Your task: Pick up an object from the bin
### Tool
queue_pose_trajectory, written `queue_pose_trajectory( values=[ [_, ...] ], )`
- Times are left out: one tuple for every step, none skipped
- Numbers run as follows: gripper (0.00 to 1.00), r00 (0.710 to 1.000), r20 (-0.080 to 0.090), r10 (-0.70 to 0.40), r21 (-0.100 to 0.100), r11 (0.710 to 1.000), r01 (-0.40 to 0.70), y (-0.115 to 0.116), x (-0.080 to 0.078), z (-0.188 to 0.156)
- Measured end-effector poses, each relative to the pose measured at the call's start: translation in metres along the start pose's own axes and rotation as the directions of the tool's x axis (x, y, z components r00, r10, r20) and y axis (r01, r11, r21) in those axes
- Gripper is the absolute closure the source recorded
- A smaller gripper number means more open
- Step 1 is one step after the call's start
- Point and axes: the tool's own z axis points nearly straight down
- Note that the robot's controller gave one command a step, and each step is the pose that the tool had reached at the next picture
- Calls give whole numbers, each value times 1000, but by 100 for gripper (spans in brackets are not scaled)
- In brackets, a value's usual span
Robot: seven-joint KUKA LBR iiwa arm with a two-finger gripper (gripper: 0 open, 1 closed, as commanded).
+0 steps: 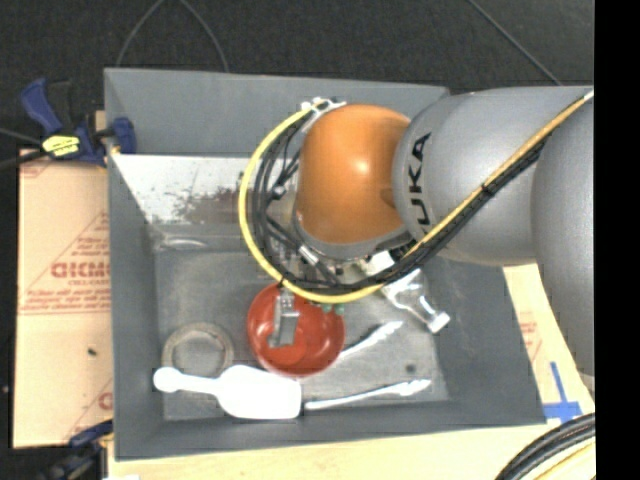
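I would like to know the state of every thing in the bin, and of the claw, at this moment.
Claw: down over the red bowl; grip unclear.
Red bowl: on the bin floor, partly under the claw.
Tape ring: flat, left of the bowl.
White scoop: flat, handle pointing left.
Upper white utensil: flat, right of the bowl.
Lower white utensil: flat, right of the scoop.
Clear plastic piece: lying at the right.
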Motion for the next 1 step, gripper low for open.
queue_pose_trajectory(
  values=[
    [0, 1000, 0, 0, 0, 1000, 0, 0, 0, 0]
  ],
)
